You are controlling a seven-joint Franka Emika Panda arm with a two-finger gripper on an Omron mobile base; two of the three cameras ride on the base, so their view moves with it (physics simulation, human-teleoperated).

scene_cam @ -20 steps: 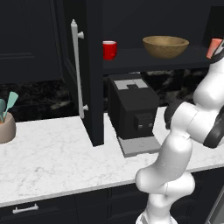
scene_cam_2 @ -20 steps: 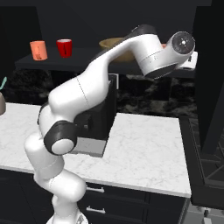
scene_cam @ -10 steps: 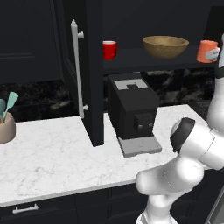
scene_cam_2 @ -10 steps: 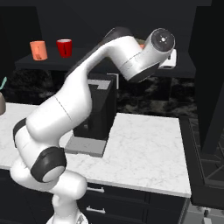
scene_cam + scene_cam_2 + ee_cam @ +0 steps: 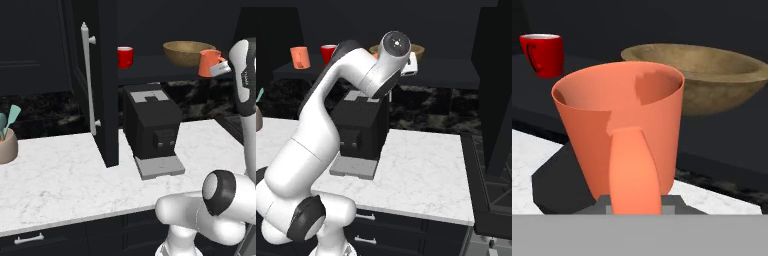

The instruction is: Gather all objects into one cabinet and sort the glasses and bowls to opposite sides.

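My gripper is shut on the handle of the coral-orange mug, holding it upright in the air just right of the wooden bowl. The bowl and a red mug stand on the cabinet's dark shelf. In the hand view the coral mug is close in front, its handle between my gripper; behind it are the bowl and the red mug. From the right, an orange cup stands left of the red mug, and my gripper is by the bowl.
The cabinet door stands open, its long silver handle facing out. A black coffee machine sits on the white marble counter under the shelf. A beige utensil pot is at the far left.
The arm has swung left and carried the coral mug from the right edge of the left base view to just beside the bowl. The grip has stayed the same.
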